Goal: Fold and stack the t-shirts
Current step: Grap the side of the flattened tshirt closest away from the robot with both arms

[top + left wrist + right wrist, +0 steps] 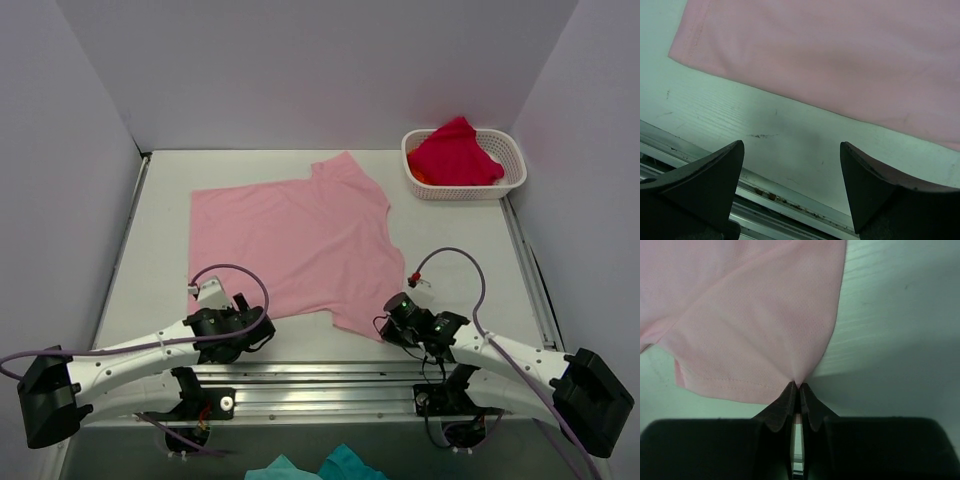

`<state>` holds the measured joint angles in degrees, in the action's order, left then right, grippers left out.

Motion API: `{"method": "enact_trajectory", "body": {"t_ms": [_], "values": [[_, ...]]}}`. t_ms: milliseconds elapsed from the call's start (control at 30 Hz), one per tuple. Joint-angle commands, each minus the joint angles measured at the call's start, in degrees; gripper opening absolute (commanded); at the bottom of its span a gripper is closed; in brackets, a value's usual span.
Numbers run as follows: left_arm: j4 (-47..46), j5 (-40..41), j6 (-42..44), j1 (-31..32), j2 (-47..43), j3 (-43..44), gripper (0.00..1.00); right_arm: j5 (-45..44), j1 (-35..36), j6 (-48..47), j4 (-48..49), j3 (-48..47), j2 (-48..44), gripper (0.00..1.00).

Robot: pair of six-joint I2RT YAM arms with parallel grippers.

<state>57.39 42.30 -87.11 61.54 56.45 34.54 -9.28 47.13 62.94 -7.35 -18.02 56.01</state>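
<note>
A light pink t-shirt [290,245] lies spread flat across the middle of the table. My right gripper [388,325] is shut on the near corner of its right sleeve, and the pink cloth [755,330] fans out from the pinched fingertips of the right gripper [799,386]. My left gripper [250,328] is open just short of the shirt's near hem [805,102]. In the left wrist view the left gripper [792,150] holds nothing, with bare table between its fingers. A crimson red t-shirt [455,152] sits bunched in the basket.
The white lattice basket [465,190] stands at the back right corner. An aluminium rail [320,375] runs along the near table edge, by the arm bases. Teal cloth [310,468] shows below the table's front. Grey walls enclose the left, back and right sides.
</note>
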Motion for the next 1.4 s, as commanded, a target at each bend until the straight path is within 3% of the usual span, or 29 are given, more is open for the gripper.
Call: {"method": "enact_trajectory", "body": {"t_ms": [0,133,400,700,867,1000,1367], "values": [[4.13,1.47,-5.78,0.25,2.0,1.4,0.86,-4.09,-2.04,-1.94,-4.08,-1.67,-0.9,0.0],[6.24,1.03,-7.28,0.25,2.44,2.28,0.8,-0.92,-8.27,-5.36,-1.35,-1.4,-0.46,0.0],[8.62,0.24,-9.74,0.34,4.72,4.21,0.79,5.31,-22.42,-14.24,4.09,-3.51,4.62,0.0],[9.5,-2.66,-11.5,0.42,10.52,5.0,0.68,7.43,-27.62,-14.86,5.42,-2.37,2.8,0.0],[9.68,-2.84,-12.2,0.69,12.2,5.71,0.69,8.05,-31.05,-15.56,6.12,-2.46,2.09,0.0],[9.15,-3.02,-12.73,0.69,11.67,4.92,0.78,7.7,-32.63,-15.65,6.39,-3.42,3.66,0.0],[6.43,-3.81,-10.45,0.69,12.81,4.04,0.75,11.04,-39.66,-18.02,8.5,-6.14,6.13,0.0]]}}
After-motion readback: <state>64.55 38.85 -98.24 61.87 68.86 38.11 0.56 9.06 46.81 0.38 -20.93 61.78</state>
